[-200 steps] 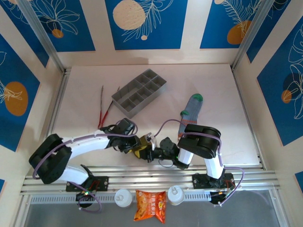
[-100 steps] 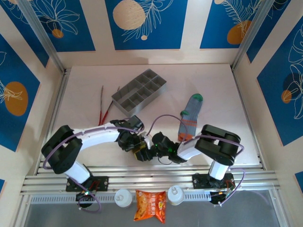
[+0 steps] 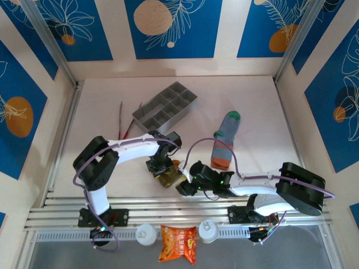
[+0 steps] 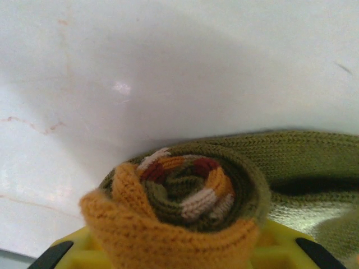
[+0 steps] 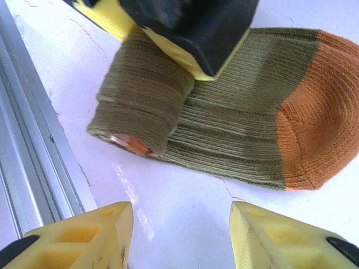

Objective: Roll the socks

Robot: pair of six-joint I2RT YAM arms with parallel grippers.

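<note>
**Status.** The left gripper (image 3: 164, 170) was closed on the rolled part of the olive-brown sock (image 5: 235, 112), low and centre-left in the top view. In the right wrist view, the roll (image 5: 140, 106) sat upper left. The unrolled foot and the orange toe (image 5: 320, 112) lay flat on the table (image 5: 185, 185), running to the right edge. The right gripper (image 5: 176, 238) hovered just beside the roll with its jaws apart and nothing between them. The grey-blue sock (image 3: 225, 137) lay flat right of centre in the top view, apart from both grippers and not yet rolled.

**Likely faults from this state.**

1. Unwinding. About half of the sock was wound. If the left jaws eased off before the right gripper took hold, the knit would probably spring back.
2. Telescoping. In the left wrist view the orange cuff end (image 4: 168, 246) bulged out of the spiral. Uneven pressure could push the core out sideways.
3. Collision. The 2 grippers stood very close, so a closing move by the right one could strike the left finger.
4. Edge contact. The aluminium rail (image 5: 33, 162) ran just beside the roll, which could snag on it if dragged that way.
</note>
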